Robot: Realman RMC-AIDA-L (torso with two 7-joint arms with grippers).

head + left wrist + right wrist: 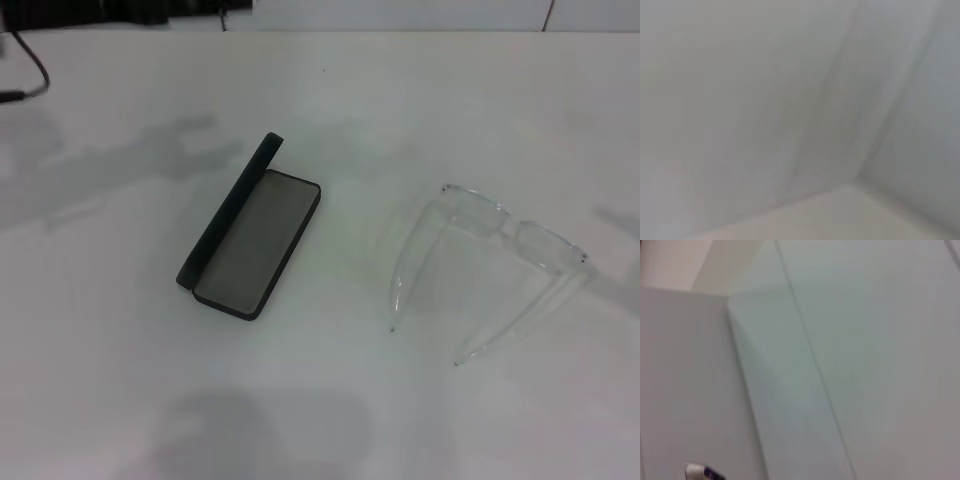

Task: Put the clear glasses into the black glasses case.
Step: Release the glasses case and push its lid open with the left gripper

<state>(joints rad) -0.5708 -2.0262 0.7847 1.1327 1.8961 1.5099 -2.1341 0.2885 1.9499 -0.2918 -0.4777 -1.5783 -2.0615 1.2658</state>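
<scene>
The black glasses case lies open on the white table, left of centre in the head view. Its lid stands up along the left side and the grey lining faces up, with nothing in it. The clear glasses rest on the table to the right of the case, a hand's width apart from it, arms unfolded and pointing toward the near edge. Only my left gripper shows, in part, at the head view's top left. Both wrist views show mostly pale blank surfaces.
A black cable hangs from my left arm at the head view's upper left. The dark shape over the far edge at top left is my left gripper. A small white-and-dark object sits at one edge of the right wrist view.
</scene>
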